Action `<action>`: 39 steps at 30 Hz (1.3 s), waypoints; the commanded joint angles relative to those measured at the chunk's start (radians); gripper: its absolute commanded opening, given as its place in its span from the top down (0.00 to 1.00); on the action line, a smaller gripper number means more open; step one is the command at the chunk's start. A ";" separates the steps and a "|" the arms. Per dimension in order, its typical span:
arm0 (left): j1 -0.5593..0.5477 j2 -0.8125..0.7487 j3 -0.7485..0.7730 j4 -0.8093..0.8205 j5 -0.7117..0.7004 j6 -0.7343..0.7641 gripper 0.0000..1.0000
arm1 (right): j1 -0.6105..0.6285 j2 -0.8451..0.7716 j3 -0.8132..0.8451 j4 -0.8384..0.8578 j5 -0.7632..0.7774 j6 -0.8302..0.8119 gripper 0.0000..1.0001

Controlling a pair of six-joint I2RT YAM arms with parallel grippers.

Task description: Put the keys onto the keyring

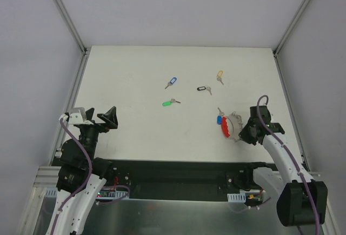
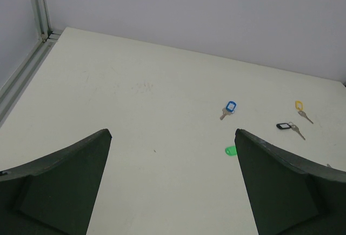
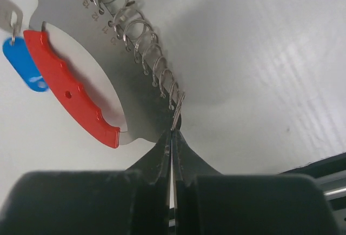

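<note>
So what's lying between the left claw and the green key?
Nothing: only bare table runs from the left gripper to the green key, as the top view shows. The left wrist view agrees.

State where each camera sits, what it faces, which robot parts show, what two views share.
Top external: above and behind, looking down on the table; both arms show.
Left wrist: over the open left fingers, facing four loose keys.
Right wrist: over the shut right fingers, pinching the keyring.
Shared: top and right wrist show the keyring.
</note>
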 commanded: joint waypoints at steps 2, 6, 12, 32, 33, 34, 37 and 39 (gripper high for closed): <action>-0.009 -0.169 0.020 0.016 0.015 -0.001 0.01 | 0.210 0.021 -0.007 0.005 0.068 0.154 0.99; -0.009 -0.171 0.020 0.015 0.015 -0.001 0.01 | 0.337 0.061 0.036 0.075 0.131 0.196 0.99; -0.011 -0.171 0.019 0.015 0.015 0.001 0.01 | 0.420 0.150 0.111 0.112 0.173 0.212 0.99; -0.011 -0.154 0.015 0.016 0.026 -0.004 0.01 | 0.995 0.636 0.350 0.289 0.185 0.426 0.95; -0.011 -0.149 0.015 0.016 0.027 -0.004 0.01 | 1.011 0.645 0.361 0.289 0.192 0.424 0.92; -0.011 -0.145 0.015 0.016 0.029 -0.005 0.01 | 1.024 0.656 0.388 0.289 0.205 0.420 0.85; -0.011 -0.129 0.017 0.016 0.036 -0.008 0.01 | 1.055 0.680 0.427 0.290 0.206 0.383 0.65; -0.011 -0.116 0.017 0.016 0.049 -0.010 0.01 | 1.060 0.662 0.427 0.305 0.205 0.363 0.57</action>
